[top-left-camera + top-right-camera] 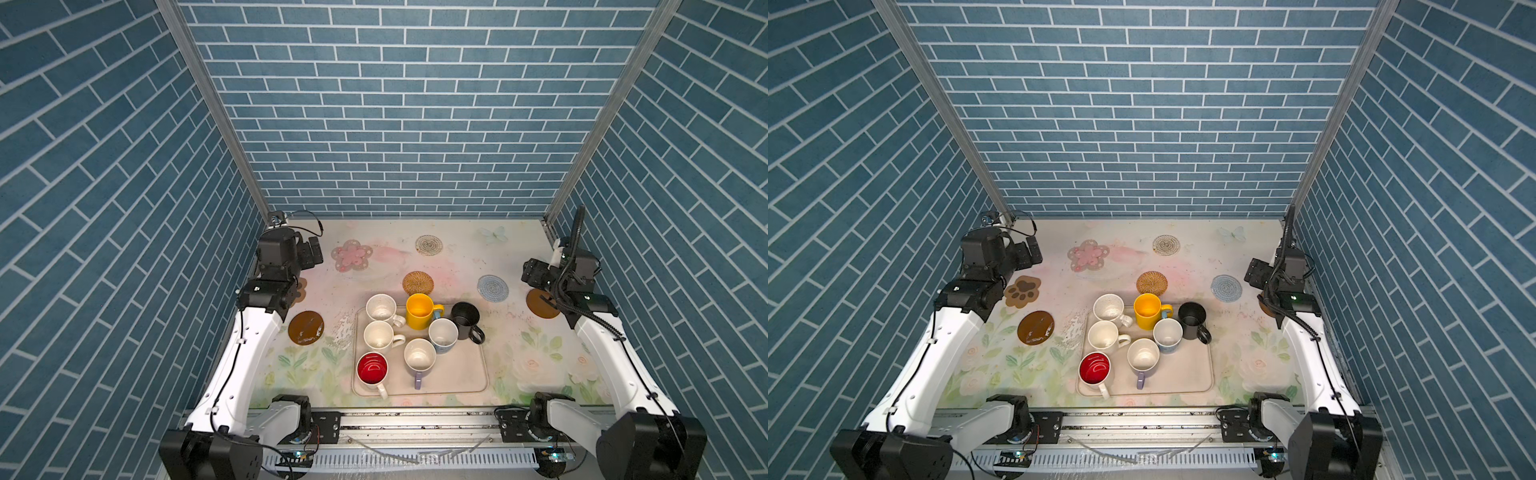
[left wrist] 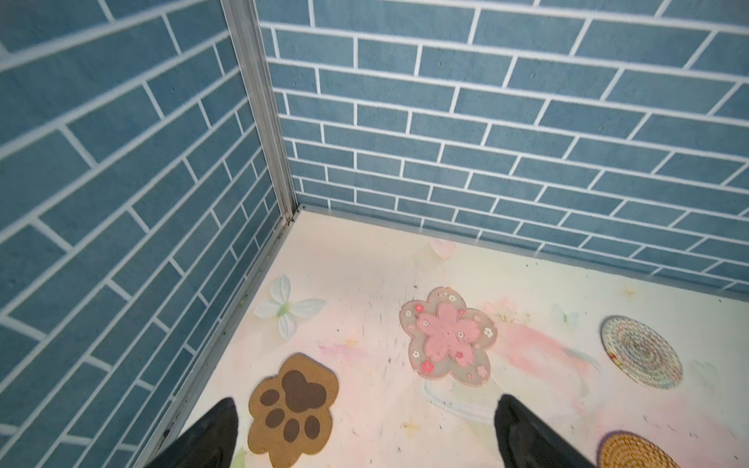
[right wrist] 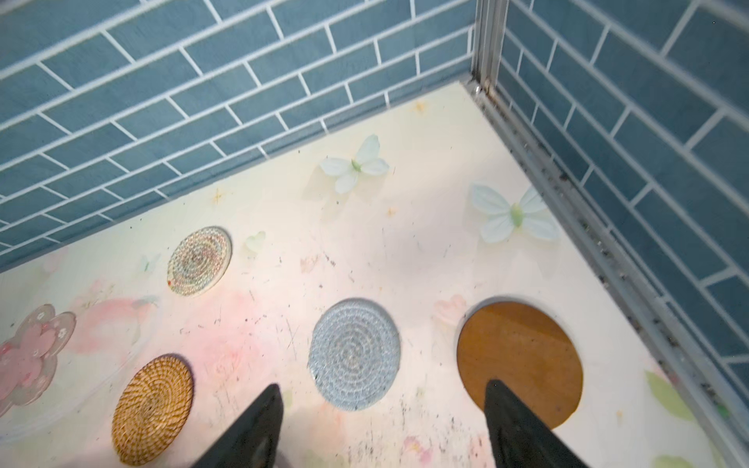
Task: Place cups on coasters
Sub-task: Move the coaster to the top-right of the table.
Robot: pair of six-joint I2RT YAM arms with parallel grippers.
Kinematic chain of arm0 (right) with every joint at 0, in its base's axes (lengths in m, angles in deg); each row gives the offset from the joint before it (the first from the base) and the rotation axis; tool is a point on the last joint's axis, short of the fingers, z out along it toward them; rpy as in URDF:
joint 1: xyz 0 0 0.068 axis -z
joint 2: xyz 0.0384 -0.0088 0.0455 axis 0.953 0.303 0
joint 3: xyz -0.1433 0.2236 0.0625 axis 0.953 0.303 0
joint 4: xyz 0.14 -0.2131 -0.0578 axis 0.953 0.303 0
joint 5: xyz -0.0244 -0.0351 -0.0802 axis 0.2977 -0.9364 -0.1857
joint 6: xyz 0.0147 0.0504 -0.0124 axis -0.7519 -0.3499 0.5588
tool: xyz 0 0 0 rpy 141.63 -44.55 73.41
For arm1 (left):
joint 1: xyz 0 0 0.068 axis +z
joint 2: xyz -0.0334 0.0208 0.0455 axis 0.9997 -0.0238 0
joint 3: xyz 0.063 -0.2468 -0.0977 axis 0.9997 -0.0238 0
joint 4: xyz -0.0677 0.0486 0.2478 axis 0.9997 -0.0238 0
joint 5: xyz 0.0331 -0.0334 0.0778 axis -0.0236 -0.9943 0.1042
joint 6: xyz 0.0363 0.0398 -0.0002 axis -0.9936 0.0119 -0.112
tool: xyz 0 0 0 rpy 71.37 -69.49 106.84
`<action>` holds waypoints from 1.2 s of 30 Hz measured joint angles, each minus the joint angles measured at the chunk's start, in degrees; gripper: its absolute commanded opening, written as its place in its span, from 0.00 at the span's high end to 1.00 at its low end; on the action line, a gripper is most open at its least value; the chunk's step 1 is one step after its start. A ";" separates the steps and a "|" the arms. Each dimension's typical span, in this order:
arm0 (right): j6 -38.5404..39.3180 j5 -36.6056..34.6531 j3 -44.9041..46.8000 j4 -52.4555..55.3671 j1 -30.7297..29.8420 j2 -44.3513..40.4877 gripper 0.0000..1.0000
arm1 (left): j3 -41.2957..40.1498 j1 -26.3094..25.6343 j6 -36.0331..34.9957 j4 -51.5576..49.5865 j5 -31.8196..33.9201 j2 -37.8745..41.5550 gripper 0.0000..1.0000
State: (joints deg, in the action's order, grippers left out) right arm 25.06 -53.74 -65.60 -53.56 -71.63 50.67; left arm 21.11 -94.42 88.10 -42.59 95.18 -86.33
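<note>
Seven glossy handled mugs [image 1: 381, 307] stand upright, bunched on the cream rectangular tray [image 1: 469, 374], with the yellow mug [image 1: 419, 311] and black mug [image 1: 465, 316] at its far edge. The coasters [image 1: 429, 244] lie flat on the flower-printed tabletop [image 1: 540, 361], beyond and beside it. The left pincer [image 2: 364, 437] hovers, jaws wide apart, over the cork-like paw coaster [image 2: 292, 405], near the pink flower coaster [image 2: 446, 336]. The right pincer [image 3: 381, 429], jaws also apart, hangs over the grey woven round [image 3: 354, 354] and the smooth brown disc [image 3: 523, 348]; the rattan round [image 3: 152, 409] lies just beside.
</note>
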 measured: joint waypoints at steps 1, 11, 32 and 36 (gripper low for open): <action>-0.33 0.81 -0.59 1.03 -0.07 1.03 0.32 | 0.83 -0.70 0.24 -1.95 -0.37 -1.22 0.01; -1.49 4.98 -2.99 6.58 -0.72 13.57 0.40 | 4.50 -7.74 3.45 -14.38 5.11 -7.69 0.01; -2.78 2.19 -12.94 5.66 -9.51 35.69 0.58 | -2.23 -7.76 6.43 -15.67 -1.55 -4.35 0.01; -3.89 -0.20 -13.55 6.14 -9.53 38.49 0.58 | -4.15 -7.76 6.43 -15.41 -2.27 -3.37 0.01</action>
State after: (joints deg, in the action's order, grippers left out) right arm 21.17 -53.93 -79.16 -47.42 -81.16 89.16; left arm 16.96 -102.18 94.52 -58.00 92.90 -89.70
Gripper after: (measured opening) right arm 0.423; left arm 0.994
